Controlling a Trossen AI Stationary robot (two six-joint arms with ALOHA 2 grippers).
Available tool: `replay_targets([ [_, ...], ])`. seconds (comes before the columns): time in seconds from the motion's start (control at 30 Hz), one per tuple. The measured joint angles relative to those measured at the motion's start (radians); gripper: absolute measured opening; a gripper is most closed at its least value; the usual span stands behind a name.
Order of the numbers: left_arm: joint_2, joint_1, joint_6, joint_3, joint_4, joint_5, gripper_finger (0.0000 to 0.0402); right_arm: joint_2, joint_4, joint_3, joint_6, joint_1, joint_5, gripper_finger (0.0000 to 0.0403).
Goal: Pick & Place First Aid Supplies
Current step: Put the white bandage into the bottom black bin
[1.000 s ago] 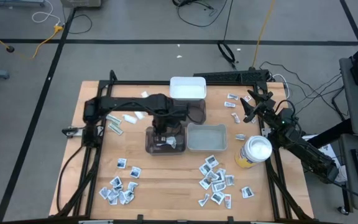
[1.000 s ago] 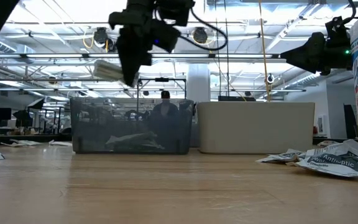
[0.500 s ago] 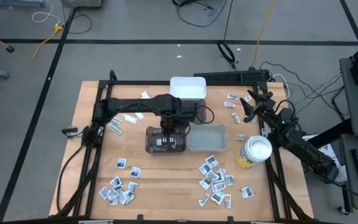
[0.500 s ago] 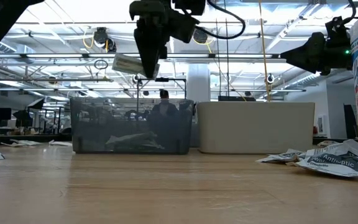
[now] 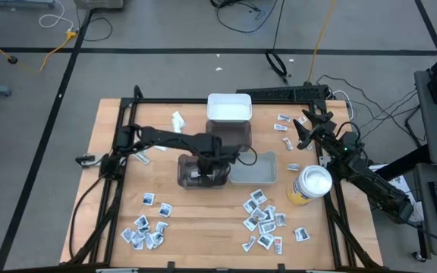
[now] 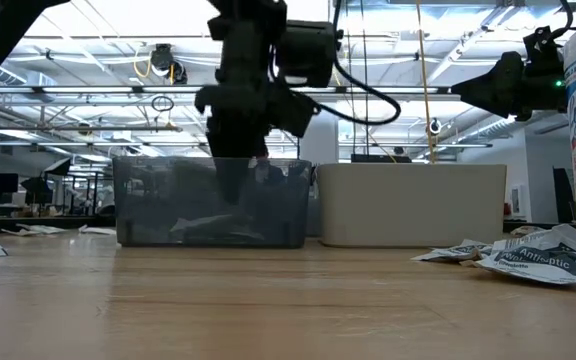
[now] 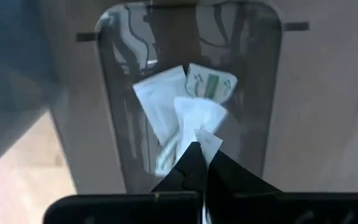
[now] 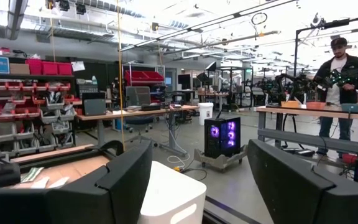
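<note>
My left gripper (image 7: pixel 202 150) reaches down into the dark see-through bin (image 5: pixel 184 176) at the table's middle and is shut on a small white packet (image 7: pixel 208 140). Under it, other white packets (image 7: pixel 160 102) lie on the bin's floor. In the low view the gripper (image 6: pixel 234 188) shows behind the bin's near wall. More first aid packets lie in heaps at the near left (image 5: pixel 146 230) and near right (image 5: pixel 263 218) of the table. My right gripper (image 5: pixel 303 133) waits, open, at the far right, raised above the table. My left gripper pinches one edge of the small white packet (image 7: pixel 205 147) between its two fingertips. The fingers come from above and point down. The packet sticks out below the fingertips inside the dark bin; whether it touches the packets under it, I cannot tell.
A light grey bin (image 5: pixel 253 179) stands right of the dark one, and a white bin (image 5: pixel 228 108) behind it. A yellow canister with a white lid (image 5: pixel 310 186) stands at the right. Loose packets lie at the far right (image 5: pixel 283 125) and strip wrappers at the left (image 5: pixel 139 155).
My left gripper, shut on the white packet all the while, has gone a little toward the table's right edge and then down, from above the dark bin's rim into the bin. The packet has gone down with it.
</note>
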Motion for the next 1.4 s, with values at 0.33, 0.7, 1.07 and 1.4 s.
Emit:
replay_targets([
  [0.33,-0.002,0.000,-0.004,-0.053,0.084,0.000,0.0026,0.000,0.000,0.000,0.000,0.000,0.000,0.0263],
  [0.7,-0.002,0.000,-0.018,-0.053,0.086,0.002,0.0194,0.000,0.000,0.000,0.000,0.000,0.000,0.0263],
  [1.07,-0.075,0.053,-0.099,-0.053,0.038,0.106,0.0284,0.000,0.000,0.000,0.000,0.000,0.000,0.0263],
  [1.4,-0.198,0.138,-0.402,-0.052,0.035,0.099,0.0284,0.000,0.000,0.000,0.000,0.000,0.000,0.0263],
])
